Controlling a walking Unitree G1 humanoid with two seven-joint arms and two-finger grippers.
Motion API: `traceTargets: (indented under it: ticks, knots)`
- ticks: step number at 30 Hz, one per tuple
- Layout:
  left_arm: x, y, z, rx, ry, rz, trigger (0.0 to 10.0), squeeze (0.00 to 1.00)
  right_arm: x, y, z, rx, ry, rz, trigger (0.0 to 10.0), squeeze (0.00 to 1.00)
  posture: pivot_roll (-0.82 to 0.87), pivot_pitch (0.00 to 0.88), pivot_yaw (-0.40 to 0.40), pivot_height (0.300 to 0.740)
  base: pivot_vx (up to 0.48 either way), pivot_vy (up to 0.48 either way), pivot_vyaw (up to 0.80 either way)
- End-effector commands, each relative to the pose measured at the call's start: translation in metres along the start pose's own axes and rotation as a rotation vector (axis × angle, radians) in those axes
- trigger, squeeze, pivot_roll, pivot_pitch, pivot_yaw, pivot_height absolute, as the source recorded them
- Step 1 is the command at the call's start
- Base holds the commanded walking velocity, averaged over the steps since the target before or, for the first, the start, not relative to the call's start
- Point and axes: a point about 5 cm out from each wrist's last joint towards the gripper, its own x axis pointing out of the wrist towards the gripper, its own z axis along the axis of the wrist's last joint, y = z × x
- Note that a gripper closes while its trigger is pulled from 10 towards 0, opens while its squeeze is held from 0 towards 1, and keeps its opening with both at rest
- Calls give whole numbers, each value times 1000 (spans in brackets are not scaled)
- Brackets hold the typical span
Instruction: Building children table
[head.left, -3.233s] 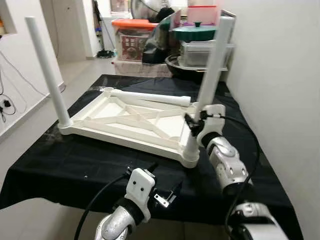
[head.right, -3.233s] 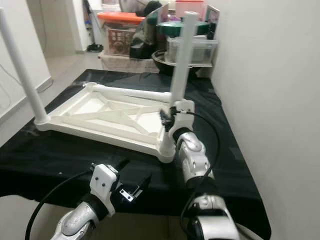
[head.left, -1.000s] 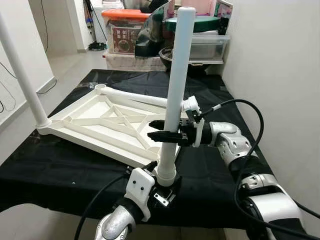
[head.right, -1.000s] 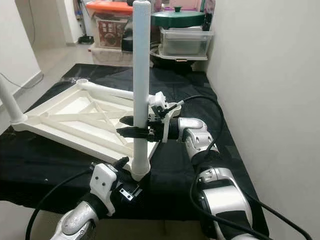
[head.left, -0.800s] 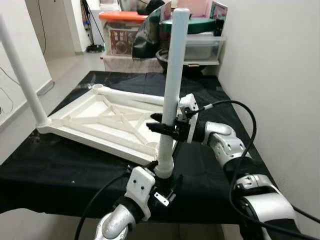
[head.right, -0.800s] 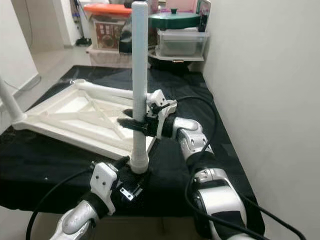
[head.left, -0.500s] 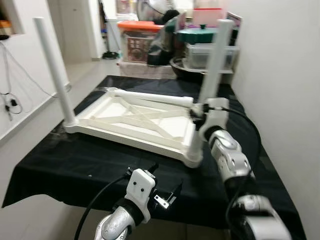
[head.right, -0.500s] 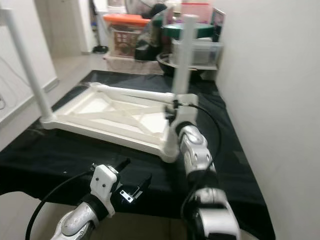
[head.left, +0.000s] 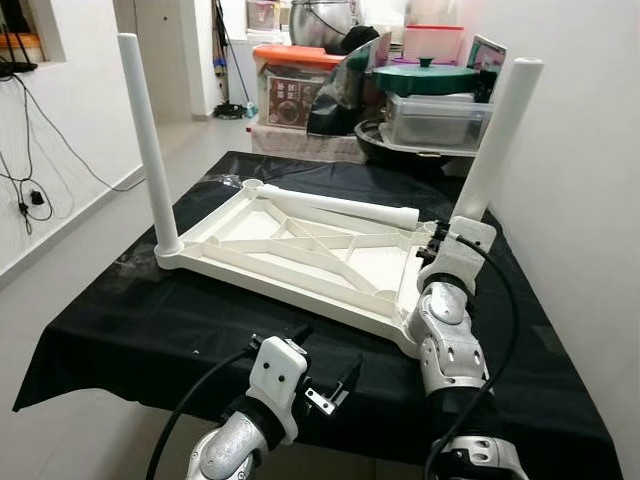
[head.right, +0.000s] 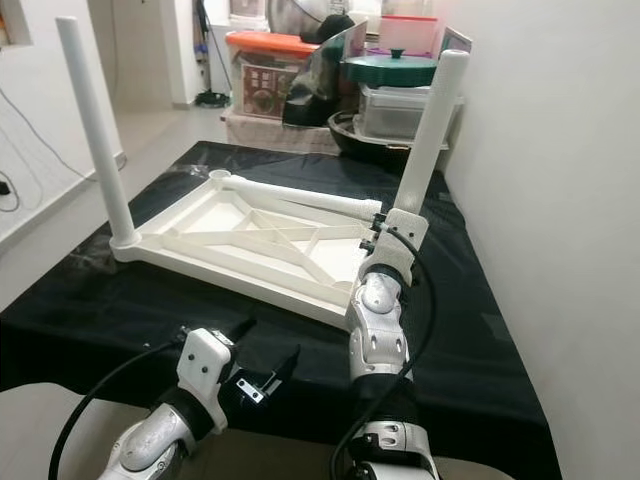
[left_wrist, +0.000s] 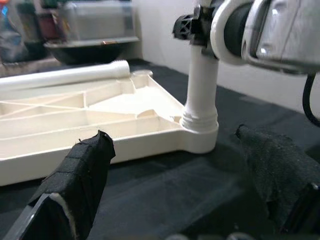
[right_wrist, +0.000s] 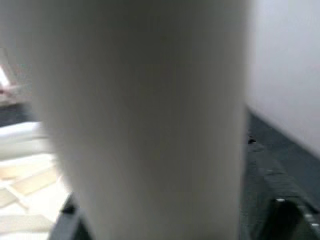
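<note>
Right gripper is at the near-right table leg, low on the shaft just above its socket. Fingers are hidden behind the wrist housing; the right wrist view has the leg filling the space between them, so I judge it clamped on the leg. Left gripper hangs open and empty off the near edge of the black-clothed work table.

Upturned white tabletop lies on the cloth. Near-left leg stands upright in its corner; a third leg lies loose across the frame.

Risk: the gripped leg leans visibly to the right. If it's cross-seated, more twisting could jam the joint or drag the tabletop.

Left wrist view shows the leg's collar in the corner socket, which the head views hide behind the right arm.
</note>
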Motion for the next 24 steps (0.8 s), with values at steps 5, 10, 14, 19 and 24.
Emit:
traceTargets:
  ticks: [5, 10, 14, 19, 24]
  knots:
    - [1, 1, -4, -9, 23, 4, 10000, 0, 7, -7, 0, 91, -18, 131, 10000, 0, 15, 0, -21, 740, 0, 0, 0]
    - [1, 1, -5, -8, 23, 4, 10000, 0, 15, -1, 5, 102, -2, 429, 10000, 0, 18, 0, -20, 740, 0, 0, 0]
    - [2, 1, -5, -9, 23, 6, 10000, 0, 18, 1, 5, 61, 54, 692, 10000, 0, 17, 0, -23, 740, 0, 0, 0]
    - [2, 3, -5, -6, 23, 3, 10000, 0, 13, 11, 10, 31, 165, 1173, 10000, 0, 39, 0, -20, 740, 0, 0, 0]
    - [2, 3, -5, 0, 25, 2, 10000, 0, 3, 22, 11, -41, 228, 1465, 10000, 0, 67, 0, -33, 740, 0, 0, 0]
